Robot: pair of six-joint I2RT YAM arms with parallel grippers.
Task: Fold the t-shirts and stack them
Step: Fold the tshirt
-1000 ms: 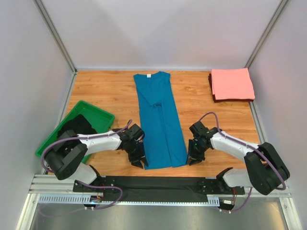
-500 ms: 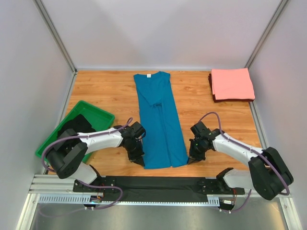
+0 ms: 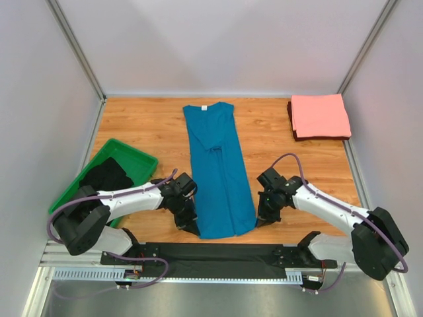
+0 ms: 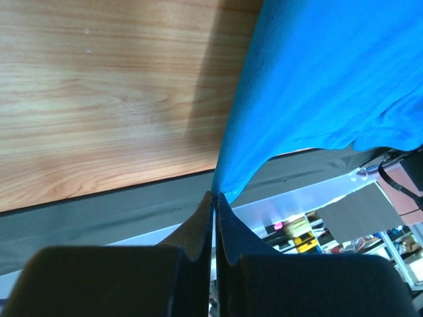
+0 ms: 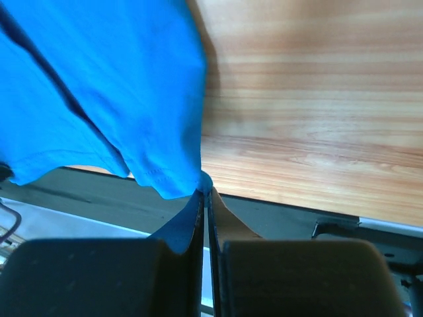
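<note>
The teal-blue t-shirt point(image 3: 219, 173) lies as a long narrow strip down the middle of the table, collar and white label at the far end. My left gripper point(image 3: 192, 228) is shut on the teal-blue t-shirt point(image 4: 317, 86) at its near left hem corner, and my left gripper point(image 4: 215, 195) has that corner pinched at its tips. My right gripper point(image 3: 258, 222) is shut on the near right hem corner; in the right wrist view the right gripper point(image 5: 205, 191) holds the cloth point(image 5: 106, 92) lifted off the wood. The salmon-pink t-shirt point(image 3: 320, 115) lies folded at the far right.
A green tray point(image 3: 137, 159) with dark cloth point(image 3: 106, 176) in it sits at the left. A black mat strip point(image 3: 218, 251) runs along the table's near edge. White walls enclose the table on three sides.
Both grippers have shut on the near hem corners of the teal-blue t-shirt and lifted them a little; the shirt's near end has narrowed slightly.
</note>
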